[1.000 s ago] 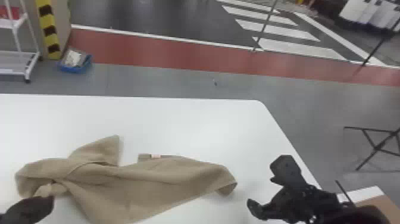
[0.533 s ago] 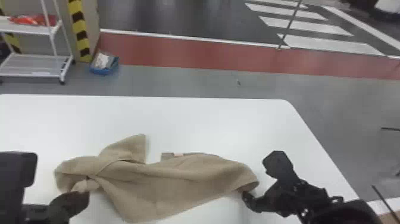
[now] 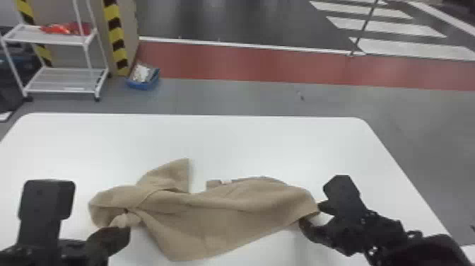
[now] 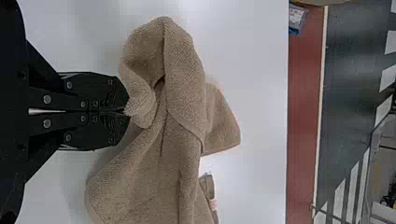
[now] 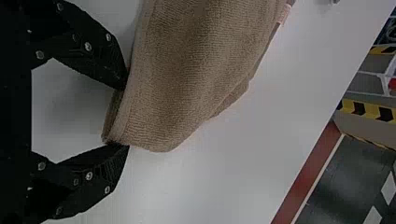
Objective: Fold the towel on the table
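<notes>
The tan towel (image 3: 212,212) lies crumpled across the white table (image 3: 268,141), its left part bunched and twisted, a flap pointing away at the back. At its bunched left end is my left gripper (image 3: 122,230); in the left wrist view the towel (image 4: 177,121) has a small tuft pinched where the left gripper (image 4: 125,112) is shut. By the towel's right corner is my right gripper (image 3: 311,215), open. The right wrist view has the right gripper (image 5: 126,116) with fingers spread, the edge of the towel (image 5: 187,70) between them.
Past the table's far edge, a white shelf cart (image 3: 67,70) and a blue bin (image 3: 143,79) stand on the floor at the left. A small pale tag (image 3: 226,181) shows at the towel's back edge.
The head view has turned left. The right gripper has come to the towel's right corner, where earlier it stood apart from it. More of the left arm shows now.
</notes>
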Controlling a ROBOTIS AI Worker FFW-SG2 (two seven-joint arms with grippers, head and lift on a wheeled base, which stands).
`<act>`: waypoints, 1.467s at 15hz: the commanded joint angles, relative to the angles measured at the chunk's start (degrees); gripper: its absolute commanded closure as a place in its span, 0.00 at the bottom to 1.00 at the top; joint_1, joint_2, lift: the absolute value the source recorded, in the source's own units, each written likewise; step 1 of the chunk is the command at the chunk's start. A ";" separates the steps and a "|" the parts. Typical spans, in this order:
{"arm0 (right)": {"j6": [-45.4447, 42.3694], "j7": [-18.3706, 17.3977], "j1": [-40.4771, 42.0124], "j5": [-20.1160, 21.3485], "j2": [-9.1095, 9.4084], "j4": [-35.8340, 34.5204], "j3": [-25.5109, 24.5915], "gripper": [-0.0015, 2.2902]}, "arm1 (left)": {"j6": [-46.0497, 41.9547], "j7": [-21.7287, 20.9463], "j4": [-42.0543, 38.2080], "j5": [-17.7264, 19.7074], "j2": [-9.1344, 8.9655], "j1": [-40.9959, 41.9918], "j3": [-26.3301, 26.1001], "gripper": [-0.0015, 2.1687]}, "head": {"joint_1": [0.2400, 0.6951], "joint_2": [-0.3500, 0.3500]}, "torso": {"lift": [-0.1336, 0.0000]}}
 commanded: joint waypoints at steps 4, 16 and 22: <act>-3.82 -1.11 -0.69 -0.47 0.00 2.07 -1.05 0.87 | 0.00 -0.26 0.06 0.00 -0.15 0.00 0.34 0.83 | 1.00 0.26 | 0.07; -13.84 13.92 3.09 18.08 -10.64 -4.61 -12.82 0.87 | 5.80 -5.53 -0.38 0.00 -0.15 -9.05 11.68 0.82 | 1.00 0.18 | 0.07; -7.87 11.90 1.94 22.82 -10.28 -3.11 -11.68 0.08 | 10.79 -9.57 4.19 -2.02 -0.15 -12.83 14.75 0.59 | 1.00 0.12 | 0.07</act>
